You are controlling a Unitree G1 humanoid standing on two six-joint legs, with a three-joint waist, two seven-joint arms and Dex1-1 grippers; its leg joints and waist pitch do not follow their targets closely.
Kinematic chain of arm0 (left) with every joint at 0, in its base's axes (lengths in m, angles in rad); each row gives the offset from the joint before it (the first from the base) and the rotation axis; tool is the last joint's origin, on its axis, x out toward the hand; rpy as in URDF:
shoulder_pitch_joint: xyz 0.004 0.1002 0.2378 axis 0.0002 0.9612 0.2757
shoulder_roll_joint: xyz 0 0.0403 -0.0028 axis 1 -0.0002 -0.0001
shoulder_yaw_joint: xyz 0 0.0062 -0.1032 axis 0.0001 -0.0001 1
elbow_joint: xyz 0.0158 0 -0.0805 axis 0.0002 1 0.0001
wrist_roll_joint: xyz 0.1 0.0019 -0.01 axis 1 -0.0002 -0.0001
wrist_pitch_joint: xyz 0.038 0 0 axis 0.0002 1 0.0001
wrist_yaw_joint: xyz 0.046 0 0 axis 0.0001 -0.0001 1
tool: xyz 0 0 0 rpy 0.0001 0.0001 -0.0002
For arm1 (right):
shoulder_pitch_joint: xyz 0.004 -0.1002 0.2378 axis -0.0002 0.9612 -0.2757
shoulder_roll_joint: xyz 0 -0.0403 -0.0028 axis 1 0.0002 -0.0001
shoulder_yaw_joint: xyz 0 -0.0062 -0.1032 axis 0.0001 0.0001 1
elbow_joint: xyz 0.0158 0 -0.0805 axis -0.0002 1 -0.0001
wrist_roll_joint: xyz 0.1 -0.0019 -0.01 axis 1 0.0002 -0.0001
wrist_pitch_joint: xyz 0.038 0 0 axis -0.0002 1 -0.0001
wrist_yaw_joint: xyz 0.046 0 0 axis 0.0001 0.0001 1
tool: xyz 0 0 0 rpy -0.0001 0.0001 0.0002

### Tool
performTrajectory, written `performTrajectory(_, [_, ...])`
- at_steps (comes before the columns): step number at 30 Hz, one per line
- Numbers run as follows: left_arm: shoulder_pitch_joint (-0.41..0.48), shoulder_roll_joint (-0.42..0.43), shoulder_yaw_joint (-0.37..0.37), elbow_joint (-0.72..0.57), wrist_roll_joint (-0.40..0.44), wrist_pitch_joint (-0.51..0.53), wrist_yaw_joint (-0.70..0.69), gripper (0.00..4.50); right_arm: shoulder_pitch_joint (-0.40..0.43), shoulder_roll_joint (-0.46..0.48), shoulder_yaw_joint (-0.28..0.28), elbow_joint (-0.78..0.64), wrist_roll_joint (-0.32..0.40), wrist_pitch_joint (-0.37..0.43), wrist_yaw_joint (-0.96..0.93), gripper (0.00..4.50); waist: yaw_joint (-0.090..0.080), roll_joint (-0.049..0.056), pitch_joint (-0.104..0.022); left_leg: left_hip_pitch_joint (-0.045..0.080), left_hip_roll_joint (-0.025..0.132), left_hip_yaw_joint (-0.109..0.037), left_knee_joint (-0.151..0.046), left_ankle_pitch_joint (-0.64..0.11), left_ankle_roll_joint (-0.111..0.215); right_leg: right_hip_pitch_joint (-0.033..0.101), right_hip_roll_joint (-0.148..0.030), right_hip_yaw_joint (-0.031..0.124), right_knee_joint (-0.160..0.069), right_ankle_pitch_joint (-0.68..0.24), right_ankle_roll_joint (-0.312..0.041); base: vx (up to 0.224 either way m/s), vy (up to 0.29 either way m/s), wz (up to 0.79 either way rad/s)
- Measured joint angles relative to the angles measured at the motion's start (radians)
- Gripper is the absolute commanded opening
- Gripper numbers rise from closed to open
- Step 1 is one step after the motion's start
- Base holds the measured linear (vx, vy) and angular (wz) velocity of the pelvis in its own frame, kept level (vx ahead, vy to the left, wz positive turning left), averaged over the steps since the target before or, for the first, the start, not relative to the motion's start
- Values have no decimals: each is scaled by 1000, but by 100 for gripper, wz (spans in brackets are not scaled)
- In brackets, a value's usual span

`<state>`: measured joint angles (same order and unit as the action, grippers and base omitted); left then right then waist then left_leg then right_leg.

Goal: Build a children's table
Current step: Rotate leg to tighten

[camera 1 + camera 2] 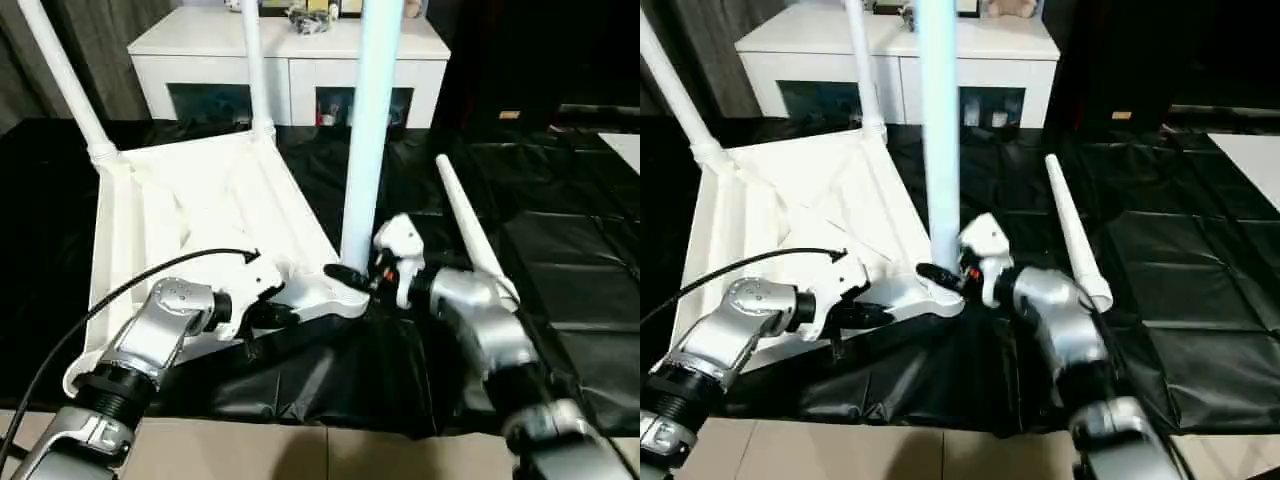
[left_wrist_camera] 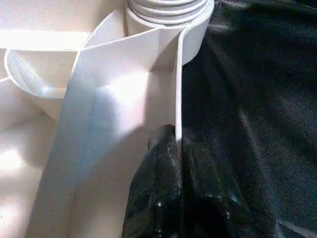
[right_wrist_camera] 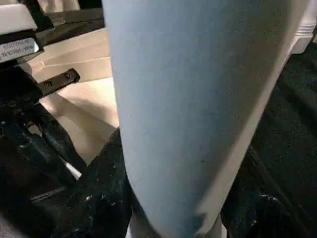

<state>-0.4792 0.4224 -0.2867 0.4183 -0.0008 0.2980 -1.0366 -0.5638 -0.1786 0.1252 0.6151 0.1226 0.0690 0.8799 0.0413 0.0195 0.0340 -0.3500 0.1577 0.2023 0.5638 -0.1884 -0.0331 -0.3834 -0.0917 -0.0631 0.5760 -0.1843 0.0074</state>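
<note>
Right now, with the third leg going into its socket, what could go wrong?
1. The right hand grips the upright leg low at its base; the long top could lean and jam in the corner socket.
2. The left hand only pinches the tabletop's thin edge wall; it could slip.
3. The loose leg beside the right forearm could get knocked.

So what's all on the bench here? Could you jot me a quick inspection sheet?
Surface: black sheet covering the bench, wrinkled.
Job's things: tabletop upside down, tilted; three legs stand in its sockets, nearest leg upright; spare leg lies loose on the sheet.
Clutter: nothing seen on the sheet.
Hands: left hand pinches the tabletop's rim; right hand grips the nearest leg's base.
Cables: black cable loops from the left arm.
Surroundings: white cabinet behind, small items on top.
</note>
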Motion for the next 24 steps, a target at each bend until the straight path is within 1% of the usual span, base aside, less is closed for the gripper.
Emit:
performTrajectory(3, [0,4,0,0,5,0,5,0,-19,-7,-9,31,3,5,18,186,-1,0,0,0,0,0,1,0,0,0,0,0,0,0,0,0,0,0])
performTrajectory(13, [-3,7,0,16,5,-6,2,0,-36,-2,-7,74,2,5,23,186,-3,0,-2,2,0,0,1,0,0,0,0,0,0,0,0,0,0,0])
performTrajectory(16, [-4,10,5,28,5,-10,4,0,-54,15,-7,102,-1,0,-12,186,-8,-1,-2,4,0,-1,1,0,0,-2,0,0,0,0,0,0,0,0])
performTrajectory(18, [-12,6,7,42,13,-6,31,0,-69,48,-21,131,-3,-8,-96,186,-14,0,-1,5,0,-4,1,0,0,-3,0,-2,-1,0,0,0,0,0])
performTrajectory(20, [-28,-12,8,58,26,8,70,0,-83,73,-33,159,-8,-11,-181,186,-17,1,1,6,-1,-9,1,0,0,-4,0,-6,-4,-1,1,0,0,0])
performTrajectory(21, [-42,-46,11,71,39,30,119,0,-100,92,-48,190,-13,-14,-265,186,-21,3,2,7,-1,-13,1,0,0,-3,0,-10,-9,-1,1,0,0,0])
performTrajectory(22, [-45,-60,10,71,45,36,139,0,-105,95,-50,205,-15,-14,-296,186,-26,5,3,6,-1,-18,1,0,0,-1,0,-14,-16,-1,1,0,0,0])
performTrajectory(23, [-50,-76,12,79,45,50,163,0,-116,100,-54,215,-16,-15,-324,186,-34,8,4,6,-2,-24,0,0,0,2,0,-22,-23,-5,1,0,0,0])
performTrajectory(24, [-70,-120,15,100,48,76,209,0,-128,113,-70,236,-20,-19,-390,186,-36,15,7,6,-1,-32,0,0,0,8,0,-33,-31,-11,0,0,0,0])
